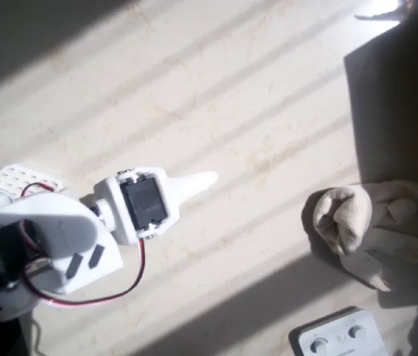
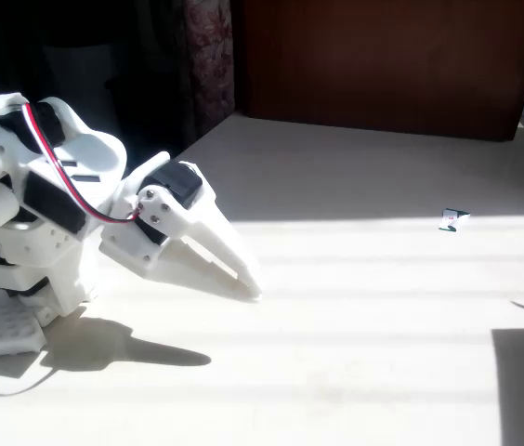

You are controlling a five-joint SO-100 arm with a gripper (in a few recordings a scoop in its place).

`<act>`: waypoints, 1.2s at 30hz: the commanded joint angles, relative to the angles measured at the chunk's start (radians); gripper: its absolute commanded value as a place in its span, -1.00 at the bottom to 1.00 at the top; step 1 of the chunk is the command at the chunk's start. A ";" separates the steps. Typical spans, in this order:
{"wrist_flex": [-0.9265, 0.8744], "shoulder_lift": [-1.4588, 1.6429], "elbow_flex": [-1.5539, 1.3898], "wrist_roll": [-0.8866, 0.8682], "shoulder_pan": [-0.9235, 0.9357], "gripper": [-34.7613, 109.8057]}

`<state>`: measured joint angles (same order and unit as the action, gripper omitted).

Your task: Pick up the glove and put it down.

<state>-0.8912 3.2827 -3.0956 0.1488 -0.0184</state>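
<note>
Toward the right edge of the overhead view, the glove (image 1: 361, 226) is lying crumpled on the bench (image 1: 253, 111), half in shadow, while the end effector (image 1: 203, 180) is moving in the air well apart from it, its fingers pressed together and holding nothing. Judging from this, the reach is likely going to be long, so the arm may be running short or pinching only a loose fold that slips. A white box (image 1: 339, 337) is sitting near the glove and could get knocked.
</note>
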 commanded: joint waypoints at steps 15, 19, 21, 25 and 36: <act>-0.308 0.006 0.078 -0.006 0.014 -0.52; -0.308 0.006 0.078 -0.002 0.014 -0.52; -0.308 0.008 0.078 0.002 0.014 -0.52; -0.308 0.008 0.078 0.003 0.014 -0.52; -0.308 0.008 0.078 0.003 0.014 -0.52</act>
<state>-1.1965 3.2843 -3.0634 0.1488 -0.0184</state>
